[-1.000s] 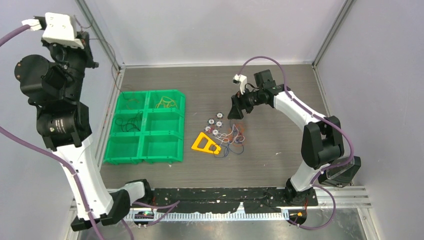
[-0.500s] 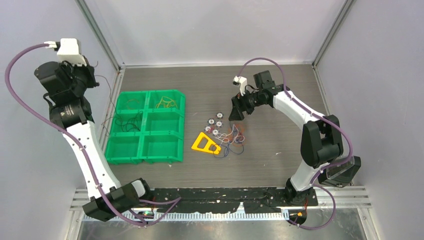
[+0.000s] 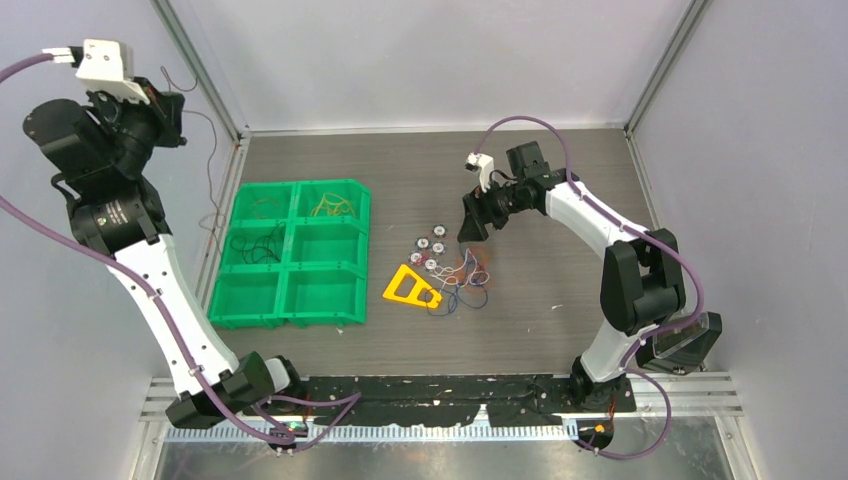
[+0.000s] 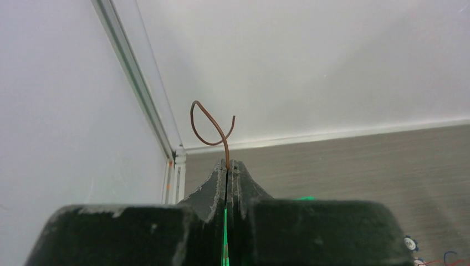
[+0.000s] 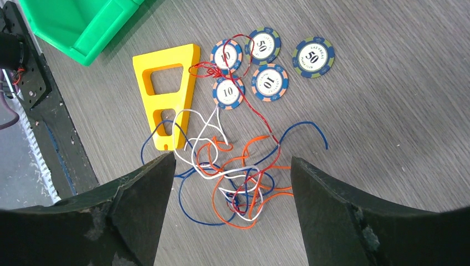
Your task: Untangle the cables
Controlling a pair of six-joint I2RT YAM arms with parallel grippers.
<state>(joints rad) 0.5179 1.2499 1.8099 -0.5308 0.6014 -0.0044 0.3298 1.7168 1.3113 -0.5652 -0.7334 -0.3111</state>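
A tangle of blue, orange, white and red cables (image 5: 244,183) lies on the table beside a yellow plastic piece (image 5: 166,88); it also shows in the top view as the tangle (image 3: 462,282). My right gripper (image 5: 230,159) hovers open straight above it, touching nothing, seen from above as the right gripper (image 3: 472,225). My left gripper (image 4: 227,164) is shut on a thin brown cable (image 4: 208,124) that curls in a loop above the tips. High at the far left, the left gripper (image 3: 165,108) lets the brown cable (image 3: 212,150) trail down toward the bin.
A green six-compartment bin (image 3: 290,268) stands left of centre, with a yellow wire (image 3: 332,207) and a black wire (image 3: 255,245) in separate compartments. Several poker chips (image 5: 266,83) lie just beyond the tangle. Enclosure walls stand close on the left and at the back.
The left arm has swung and come down at the far left with the brown cable still pinched. The right arm and the tangle have not moved.
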